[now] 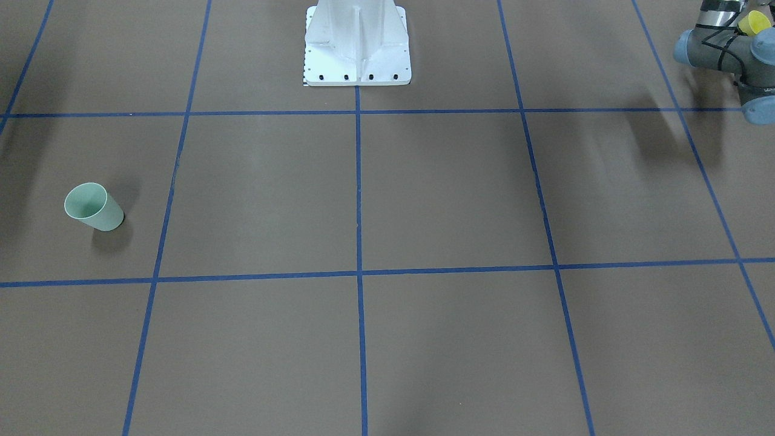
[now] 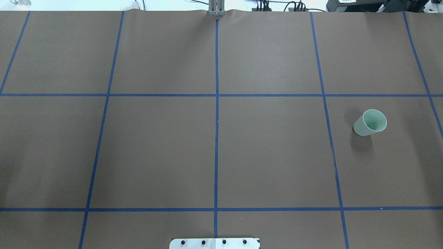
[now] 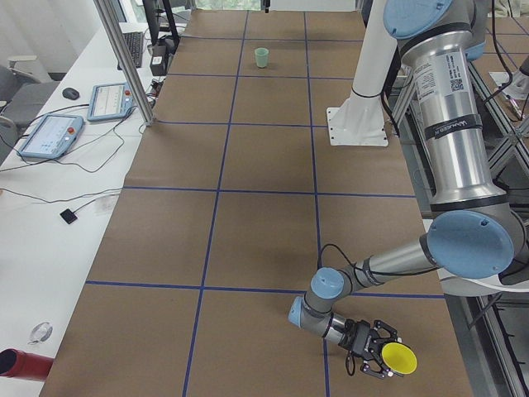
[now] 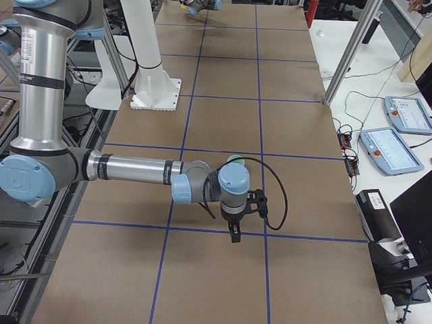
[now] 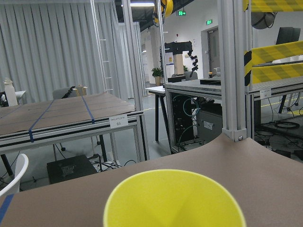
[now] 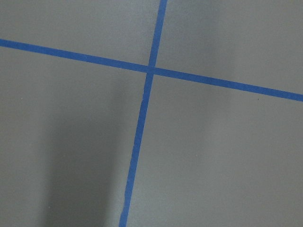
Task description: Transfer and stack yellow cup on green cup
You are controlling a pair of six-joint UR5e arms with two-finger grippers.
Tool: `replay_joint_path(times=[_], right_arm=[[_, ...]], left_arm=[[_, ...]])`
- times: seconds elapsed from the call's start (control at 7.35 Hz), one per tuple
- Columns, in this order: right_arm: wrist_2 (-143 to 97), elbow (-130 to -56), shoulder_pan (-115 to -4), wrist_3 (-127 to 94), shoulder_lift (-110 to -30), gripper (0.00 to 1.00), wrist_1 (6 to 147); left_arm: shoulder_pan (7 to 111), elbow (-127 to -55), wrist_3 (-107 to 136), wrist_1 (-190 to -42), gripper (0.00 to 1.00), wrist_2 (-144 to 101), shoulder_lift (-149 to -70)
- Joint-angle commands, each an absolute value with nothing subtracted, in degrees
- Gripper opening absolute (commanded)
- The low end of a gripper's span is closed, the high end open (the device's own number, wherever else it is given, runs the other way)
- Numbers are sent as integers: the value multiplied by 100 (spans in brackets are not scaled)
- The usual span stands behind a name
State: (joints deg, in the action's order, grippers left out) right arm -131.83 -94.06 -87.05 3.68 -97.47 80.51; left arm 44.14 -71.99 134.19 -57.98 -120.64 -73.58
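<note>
The green cup (image 2: pixel 370 122) stands upright on the brown table at my right; it also shows in the front view (image 1: pixel 94 207) and far off in the left side view (image 3: pixel 261 56). My left gripper (image 3: pixel 376 354) is low at the table's near left corner and is shut on the yellow cup (image 3: pixel 397 359), which it holds upright. The yellow cup fills the bottom of the left wrist view (image 5: pixel 175 201) and peeks past the arm in the front view (image 1: pixel 755 23). My right gripper (image 4: pixel 234 231) points down over the table beside the green cup (image 4: pixel 235 160); it is open.
The brown table (image 2: pixel 155 148) carries a grid of blue tape lines (image 2: pixel 216 138). The white robot base (image 1: pixel 357 45) stands at the table's middle edge. Operator tablets (image 3: pixel 50 135) lie on the white side bench.
</note>
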Motion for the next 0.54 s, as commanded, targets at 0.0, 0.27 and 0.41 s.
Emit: replay_joint_path(times=[0.0, 0.27, 0.41], right_arm=[[-13262, -9422, -8588, 352, -9738, 99, 7964], [-13263, -9404, -8587, 343, -9738, 99, 7805], [-13263, -9378, -8561, 343, -9738, 99, 7805]], left_arm=[[4648, -7207, 13114, -5844, 35, -10992, -7365], [5480, -7294, 12658, -6037, 35, -9579, -7427], [5824, -7321, 12430, -6308, 35, -8919, -7435]])
